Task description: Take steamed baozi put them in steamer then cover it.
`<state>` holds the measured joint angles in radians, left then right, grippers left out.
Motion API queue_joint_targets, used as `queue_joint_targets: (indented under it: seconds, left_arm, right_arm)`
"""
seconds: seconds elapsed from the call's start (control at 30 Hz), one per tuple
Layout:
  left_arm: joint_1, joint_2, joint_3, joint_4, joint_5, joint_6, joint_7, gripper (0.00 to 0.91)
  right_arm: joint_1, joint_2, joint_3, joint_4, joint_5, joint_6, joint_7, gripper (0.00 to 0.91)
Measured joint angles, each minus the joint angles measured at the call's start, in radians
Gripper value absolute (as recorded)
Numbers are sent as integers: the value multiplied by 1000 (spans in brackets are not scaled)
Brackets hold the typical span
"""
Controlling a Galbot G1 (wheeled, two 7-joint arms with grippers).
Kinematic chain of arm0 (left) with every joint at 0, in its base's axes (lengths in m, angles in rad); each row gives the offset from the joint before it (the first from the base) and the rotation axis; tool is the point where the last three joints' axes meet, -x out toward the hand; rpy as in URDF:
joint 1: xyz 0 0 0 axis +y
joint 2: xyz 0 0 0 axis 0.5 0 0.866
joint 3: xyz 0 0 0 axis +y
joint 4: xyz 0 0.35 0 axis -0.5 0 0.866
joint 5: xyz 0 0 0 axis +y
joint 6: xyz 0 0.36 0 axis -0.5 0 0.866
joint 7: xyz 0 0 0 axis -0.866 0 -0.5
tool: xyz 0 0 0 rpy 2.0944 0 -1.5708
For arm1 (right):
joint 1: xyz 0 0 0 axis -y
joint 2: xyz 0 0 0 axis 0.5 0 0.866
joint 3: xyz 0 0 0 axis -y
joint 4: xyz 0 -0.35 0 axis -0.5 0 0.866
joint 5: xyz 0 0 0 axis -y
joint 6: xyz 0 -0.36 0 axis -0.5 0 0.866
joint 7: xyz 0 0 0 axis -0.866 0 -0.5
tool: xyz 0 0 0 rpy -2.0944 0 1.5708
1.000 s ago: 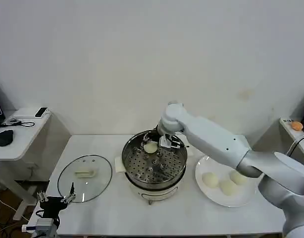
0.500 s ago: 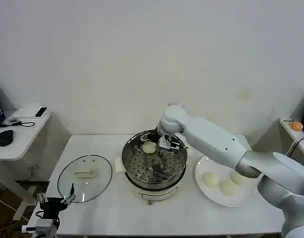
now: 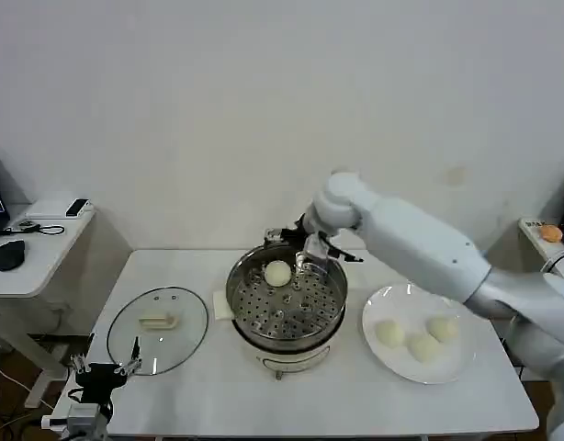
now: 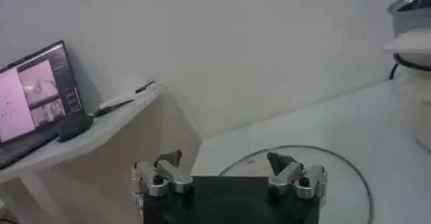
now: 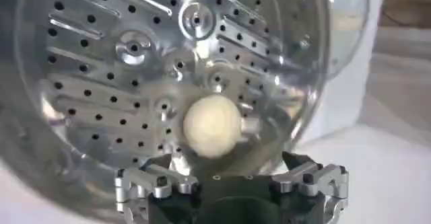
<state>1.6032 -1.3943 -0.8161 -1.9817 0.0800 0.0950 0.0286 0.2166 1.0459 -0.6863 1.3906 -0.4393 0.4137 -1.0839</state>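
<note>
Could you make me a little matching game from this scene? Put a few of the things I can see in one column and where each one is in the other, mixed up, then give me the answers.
Things:
1. glass lid
2. single baozi
3. three baozi
4. right gripper

Places:
A. on the white plate, on the steamer's right
B. lying flat on the table, on the steamer's left
C. above the far rim of the steamer, open
D. on the perforated tray inside the steamer

Pairs: 1-B, 2-D, 3-A, 4-C
</note>
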Motion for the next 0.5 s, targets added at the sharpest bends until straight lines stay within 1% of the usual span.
queue_joint_targets:
  seconds: [0.13,0.33,0.5]
  left_arm:
    - [2,0,6,-11,-4,4,3,907]
    - [2,11,18,-28,-8,12,11,907]
    - [1,21,29,-41,-13,16,14,907]
  right_arm:
    - [40,-59,-13,25,130,-100,2,907]
    - [102,-140,-39,49,326,-326,-19,907]
    - [130,-205,-54,49,438,-499,-56,907]
